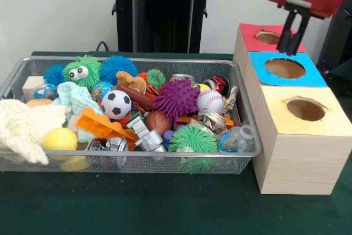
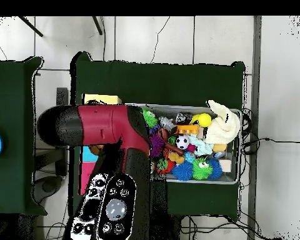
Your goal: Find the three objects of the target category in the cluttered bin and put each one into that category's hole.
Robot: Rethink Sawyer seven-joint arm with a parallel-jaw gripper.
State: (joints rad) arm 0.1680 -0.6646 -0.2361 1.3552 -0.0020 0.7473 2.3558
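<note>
The silver wire-mesh bin sits on the green table, full of clutter: a soccer ball, a baseball, a purple spiky ball, a green fuzzy ball, a yellow ball and a cream knitted cloth. To its right stand three wooden boxes with holes, topped red, blue and yellow. My gripper hangs over the edge between the red and blue tops, closed and empty. In the overhead view the arm hides it.
An orange plastic toy, a green googly-eyed puff, a blue puff and a crushed plastic bottle also lie in the bin. The bin's rim shows in the overhead view. The black pedestal stands behind the table.
</note>
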